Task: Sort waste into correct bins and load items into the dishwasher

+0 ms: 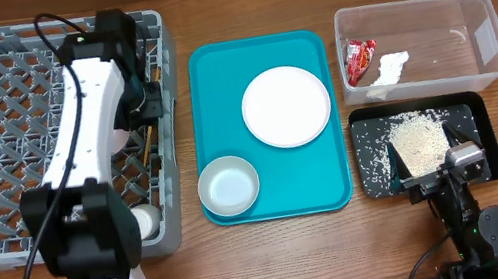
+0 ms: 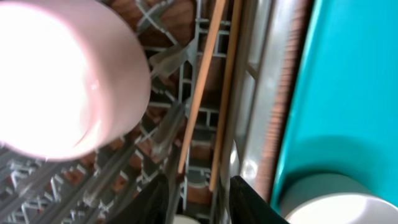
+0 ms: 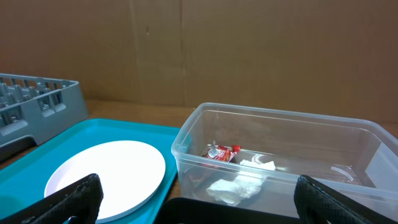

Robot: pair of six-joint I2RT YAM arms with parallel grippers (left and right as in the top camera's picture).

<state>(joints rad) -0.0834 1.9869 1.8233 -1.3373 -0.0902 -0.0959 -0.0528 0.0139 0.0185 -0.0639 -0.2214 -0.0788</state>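
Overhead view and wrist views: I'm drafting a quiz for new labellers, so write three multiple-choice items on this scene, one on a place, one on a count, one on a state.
1. Where does the small red snack wrapper lie?
A. in the clear rectangular plastic tub
B. in the black rectangular tray
C. in the grey dish rack

2. How many white dishes stand on the teal serving tray?
A. one
B. two
C. four

3. How is the right gripper?
A. shut on a chopstick
B. shut on a cup
C. open, holding nothing

Answers:
1 A, the wrapper shows through the tub's wall beside a crumpled white tissue.
2 B, a round white plate and a small white bowl.
3 C, its fingers stand wide apart, gripping nothing.
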